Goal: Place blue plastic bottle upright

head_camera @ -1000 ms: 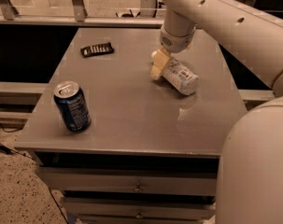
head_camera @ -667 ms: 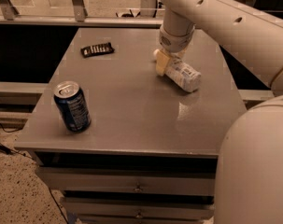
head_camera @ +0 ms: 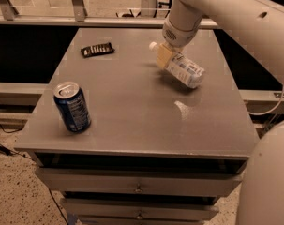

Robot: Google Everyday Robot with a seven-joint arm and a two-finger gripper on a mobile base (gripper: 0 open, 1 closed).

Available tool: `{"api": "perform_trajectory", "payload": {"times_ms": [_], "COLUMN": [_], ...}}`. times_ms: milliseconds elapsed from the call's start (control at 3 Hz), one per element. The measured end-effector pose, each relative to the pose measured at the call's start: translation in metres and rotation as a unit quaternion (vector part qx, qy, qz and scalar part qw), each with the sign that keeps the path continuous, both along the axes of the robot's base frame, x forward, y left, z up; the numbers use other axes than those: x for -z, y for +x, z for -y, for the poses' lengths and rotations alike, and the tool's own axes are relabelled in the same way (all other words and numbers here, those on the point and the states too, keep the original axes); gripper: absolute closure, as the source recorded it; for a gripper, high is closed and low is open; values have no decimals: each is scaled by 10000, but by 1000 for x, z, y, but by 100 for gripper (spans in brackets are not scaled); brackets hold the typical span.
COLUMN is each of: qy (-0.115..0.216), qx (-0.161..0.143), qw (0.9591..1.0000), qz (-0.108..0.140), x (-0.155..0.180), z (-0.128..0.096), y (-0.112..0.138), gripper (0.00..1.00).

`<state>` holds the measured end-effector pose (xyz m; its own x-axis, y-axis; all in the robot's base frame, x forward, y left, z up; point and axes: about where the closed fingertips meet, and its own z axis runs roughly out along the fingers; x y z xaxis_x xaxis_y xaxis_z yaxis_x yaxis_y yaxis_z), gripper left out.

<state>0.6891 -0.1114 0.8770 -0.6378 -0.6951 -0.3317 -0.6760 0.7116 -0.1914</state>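
The blue plastic bottle is held tilted over the right rear part of the worktop, with the white cap up and to the left. The tool is closed on the bottle just below the cap. A soda can stands upright at front left, well apart. A dark flat packet lies at rear left.

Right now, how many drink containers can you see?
2. The blue plastic bottle is tilted at the far right of the table, held near its cap by the gripper. The soda can stands upright at front left. None seems hidden.
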Motion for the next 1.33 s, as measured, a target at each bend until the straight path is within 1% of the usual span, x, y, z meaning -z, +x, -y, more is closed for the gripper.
{"api": "perform_trajectory", "payload": {"times_ms": [333, 667, 1000, 1333], "qy": [587, 1389, 2059, 2830], "qx": [-522, -1047, -1440, -1887], "qw": [9959, 9801, 9594, 9260], "qz": [452, 954, 1279, 1639], "x": [-34, -72, -106, -137], "z": [-6, 0, 5, 11], "y": [-15, -35, -61, -92], "gripper": [100, 100, 100, 100]}}
